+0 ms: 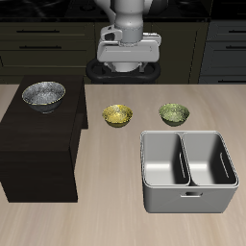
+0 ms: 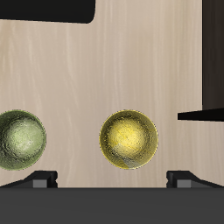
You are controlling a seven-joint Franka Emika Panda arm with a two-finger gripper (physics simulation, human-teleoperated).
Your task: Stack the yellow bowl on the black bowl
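Note:
The yellow bowl stands upright and empty on the wooden table, about mid-table. In the wrist view the yellow bowl lies below the gripper, between the spread fingertips. The black bowl, with a grey speckled inside, sits on top of a dark cabinet off to the side. My gripper hangs high at the table's back, above and behind the yellow bowl; in the wrist view the gripper is open and empty.
An olive-green bowl stands beside the yellow one, also seen in the wrist view. A grey two-compartment bin sits nearer the table's front edge. The dark cabinet's edge shows in the wrist view.

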